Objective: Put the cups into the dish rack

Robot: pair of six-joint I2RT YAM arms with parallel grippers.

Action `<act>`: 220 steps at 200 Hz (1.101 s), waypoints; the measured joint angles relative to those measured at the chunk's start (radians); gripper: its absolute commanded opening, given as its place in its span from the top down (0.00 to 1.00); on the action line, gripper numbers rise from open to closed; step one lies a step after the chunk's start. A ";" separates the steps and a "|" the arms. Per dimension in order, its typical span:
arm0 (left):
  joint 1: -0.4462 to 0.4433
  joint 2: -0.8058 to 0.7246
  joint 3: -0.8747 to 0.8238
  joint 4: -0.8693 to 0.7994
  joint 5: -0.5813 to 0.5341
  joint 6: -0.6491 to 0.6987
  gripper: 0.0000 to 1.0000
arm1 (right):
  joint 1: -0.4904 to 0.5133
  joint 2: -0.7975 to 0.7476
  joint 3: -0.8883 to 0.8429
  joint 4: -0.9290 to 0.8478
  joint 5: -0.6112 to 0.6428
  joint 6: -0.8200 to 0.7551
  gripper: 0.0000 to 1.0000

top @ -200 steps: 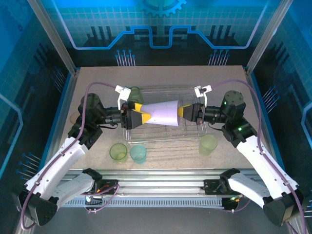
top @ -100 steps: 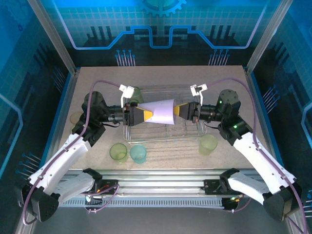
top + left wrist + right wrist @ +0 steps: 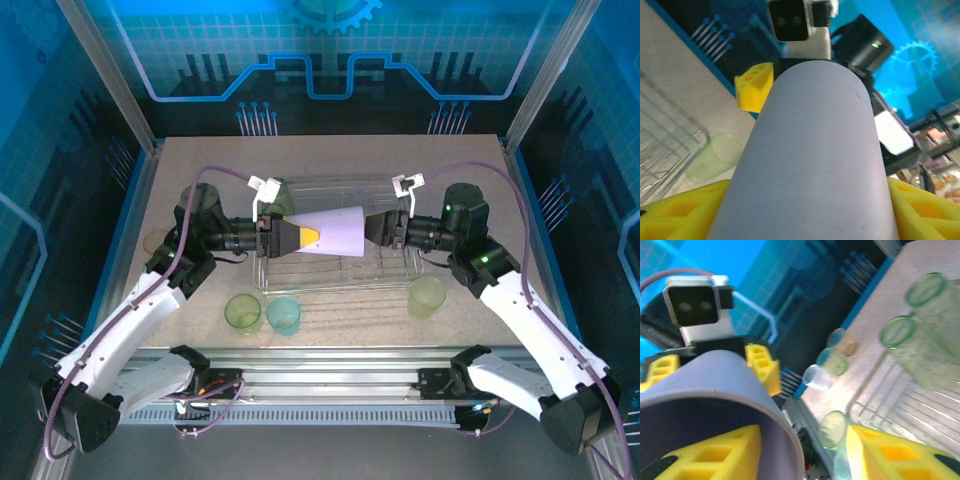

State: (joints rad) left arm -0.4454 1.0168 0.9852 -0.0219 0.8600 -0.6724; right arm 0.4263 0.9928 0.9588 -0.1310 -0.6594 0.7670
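A pale lavender cup (image 3: 335, 232) hangs on its side above the silver wire dish rack (image 3: 330, 282). My left gripper (image 3: 300, 237) is shut on its narrow end; its yellow fingers (image 3: 675, 212) press both sides of the cup (image 3: 812, 150). My right gripper (image 3: 378, 230) stands open at the wide mouth. One of its fingers (image 3: 715, 455) is inside the cup (image 3: 740, 370), and the other finger (image 3: 890, 452) is outside, apart from the wall. A green cup (image 3: 280, 190) lies in the rack's back left.
On the table in front of the rack stand a green cup (image 3: 243, 312), a teal cup (image 3: 283, 315) and a yellow-green cup (image 3: 427, 297). A tan cup (image 3: 155, 242) sits at the left edge. Two green cups (image 3: 920, 315) lie on the rack wires.
Both grippers and the lavender cup have stayed almost where they were. The right gripper's yellow finger has gone deeper into the cup's mouth.
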 measured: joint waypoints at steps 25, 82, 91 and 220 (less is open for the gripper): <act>-0.001 0.002 0.068 -0.193 -0.120 0.091 0.94 | -0.011 -0.022 0.042 -0.222 0.220 -0.068 0.46; -0.034 0.121 0.266 -0.619 -0.407 0.230 1.00 | -0.197 -0.206 -0.058 -0.431 0.427 -0.060 0.45; -0.046 0.154 0.298 -0.687 -0.463 0.242 1.00 | -0.208 -0.230 -0.065 -0.451 0.445 -0.057 0.45; -0.158 0.458 0.407 -1.086 -0.907 0.279 1.00 | -0.246 -0.251 -0.067 -0.490 0.475 -0.061 0.45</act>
State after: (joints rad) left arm -0.6037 1.4746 1.3918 -1.1084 -0.0467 -0.3931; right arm 0.1806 0.7418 0.8917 -0.6212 -0.1848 0.7055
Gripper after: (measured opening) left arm 0.645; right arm 0.548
